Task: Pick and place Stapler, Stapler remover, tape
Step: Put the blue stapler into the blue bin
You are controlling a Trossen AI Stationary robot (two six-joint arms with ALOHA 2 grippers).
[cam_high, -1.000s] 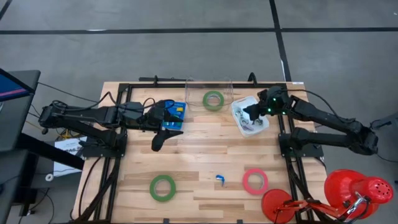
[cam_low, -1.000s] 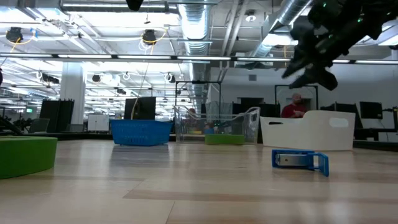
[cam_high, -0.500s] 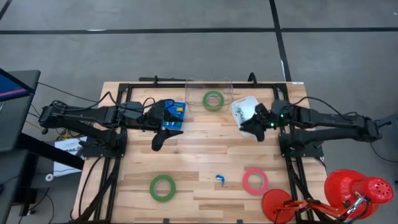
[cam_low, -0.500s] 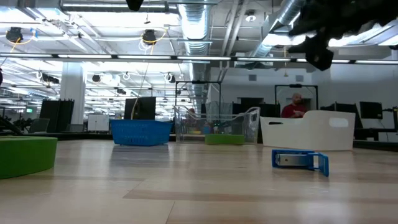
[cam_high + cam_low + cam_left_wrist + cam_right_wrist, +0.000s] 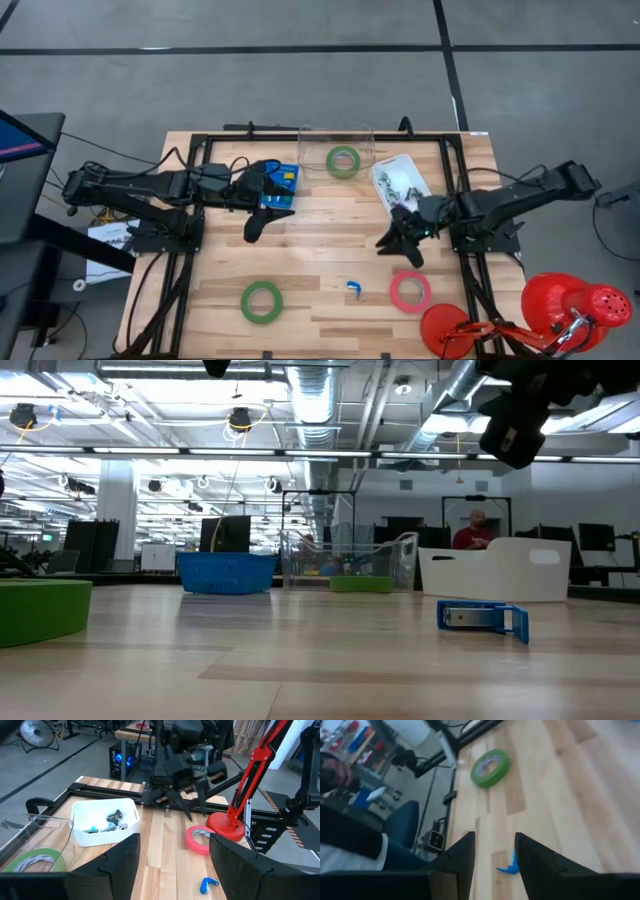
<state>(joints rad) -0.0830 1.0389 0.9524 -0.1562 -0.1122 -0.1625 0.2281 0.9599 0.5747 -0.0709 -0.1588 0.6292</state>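
Wooden planks fill our view, a slatted table point(image 5: 320, 240) ringed by a black frame, and we have both arms over it. On the left side we see the left gripper point(image 5: 262, 222) hanging just near of the blue basket point(image 5: 280, 186), its two fingers spread apart with nothing between them. Across the table the right gripper point(image 5: 398, 246) is out over the boards, between the white bin point(image 5: 400, 183) and the pinkish-red tape point(image 5: 410, 291), fingers parted and empty too.

Along the far edge we spot the clear bin point(image 5: 336, 158) with a green tape roll point(image 5: 343, 160) lying flat inside it. Right of that, the white bin holds a jumble of small dark and light items; we cannot tell what each one is. At the near left lies the second green tape point(image 5: 261, 301), flat on the wood, well apart from everything else. The pinkish-red tape sits flat at the near right, close to a red lamp base point(image 5: 450, 333) at the table's corner. Smallest of all, a little blue stapler remover point(image 5: 354, 289) rests on the boards between the two near rolls, nearer the pinkish-red one.
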